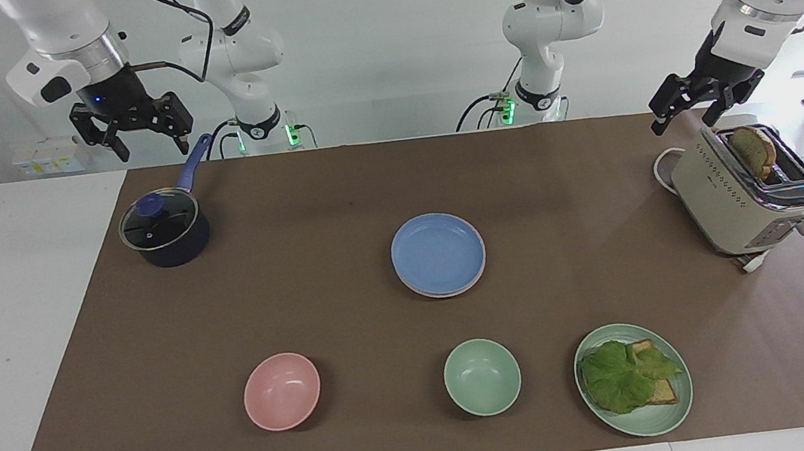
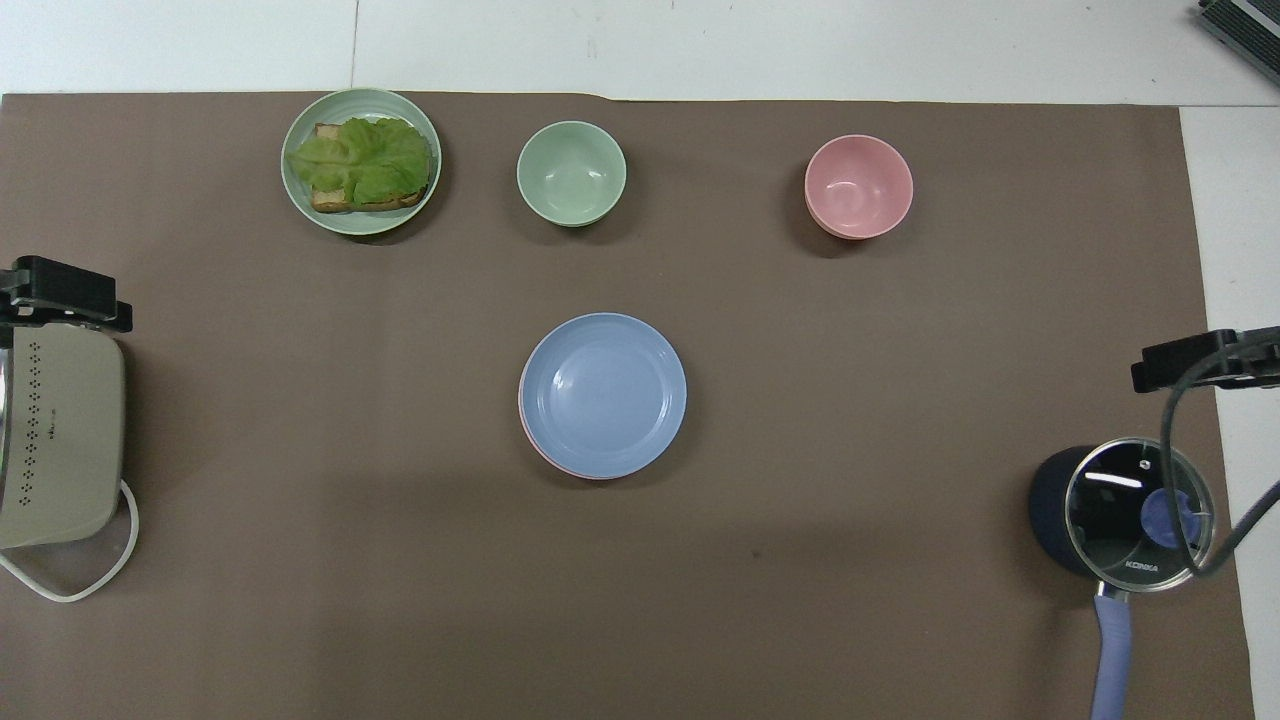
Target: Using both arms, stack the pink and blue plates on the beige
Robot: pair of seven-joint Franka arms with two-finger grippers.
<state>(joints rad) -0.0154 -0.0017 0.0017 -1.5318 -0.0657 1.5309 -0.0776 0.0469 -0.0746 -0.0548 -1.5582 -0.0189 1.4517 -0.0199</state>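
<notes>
The blue plate [image 1: 438, 253] [image 2: 603, 393] lies on top of a stack at the middle of the mat. Under it only a thin rim of the pink plate [image 2: 541, 459] shows. The beige plate is hidden. My right gripper [image 1: 150, 142] [image 2: 1200, 360] hangs open and empty above the pot's handle, at the right arm's end of the table. My left gripper [image 1: 684, 119] [image 2: 65, 295] hangs open and empty over the toaster's edge, at the left arm's end. Both are well away from the stack.
A lidded dark pot [image 1: 164, 230] with a blue handle stands under the right gripper. A beige toaster [image 1: 743, 198] holds a slice of toast. Farther from the robots stand a pink bowl [image 1: 281, 390], a green bowl [image 1: 481, 377] and a green plate [image 1: 676, 406] with lettuce on bread.
</notes>
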